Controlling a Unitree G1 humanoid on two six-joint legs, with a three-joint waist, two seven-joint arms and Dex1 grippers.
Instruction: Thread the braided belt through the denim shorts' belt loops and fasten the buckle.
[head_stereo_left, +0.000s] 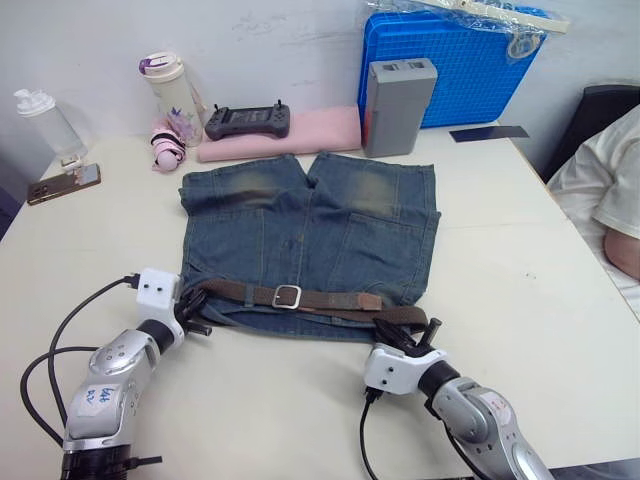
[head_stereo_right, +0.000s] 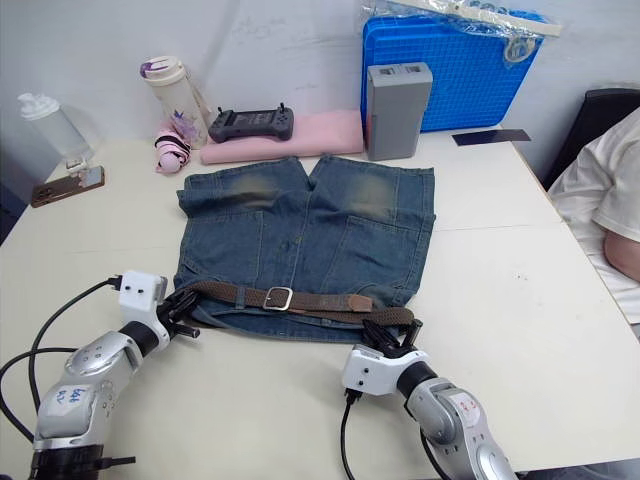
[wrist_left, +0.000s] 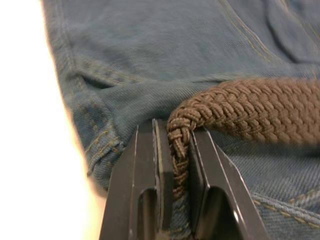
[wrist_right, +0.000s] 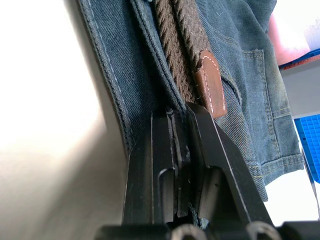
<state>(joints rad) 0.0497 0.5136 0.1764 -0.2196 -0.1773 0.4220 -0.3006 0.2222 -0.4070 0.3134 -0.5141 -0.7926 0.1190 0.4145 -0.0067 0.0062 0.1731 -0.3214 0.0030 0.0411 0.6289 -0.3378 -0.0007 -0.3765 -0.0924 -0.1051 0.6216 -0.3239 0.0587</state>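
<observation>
The denim shorts lie flat on the white table, waistband toward me. Along the waistband runs the braided belt, its silver buckle fastened near the middle and its brown leather tip pointing right. At the waistband's left end, my left gripper is shut on the belt's folded bend. My right gripper is at the waistband's right end. Its fingers are closed on the denim edge beside the belt. A belt loop shows over the belt near the buckle.
Along the far edge stand two bottles, a phone, a black controller on a pink pad, a grey box and a blue crate. A person's arm shows at the right edge.
</observation>
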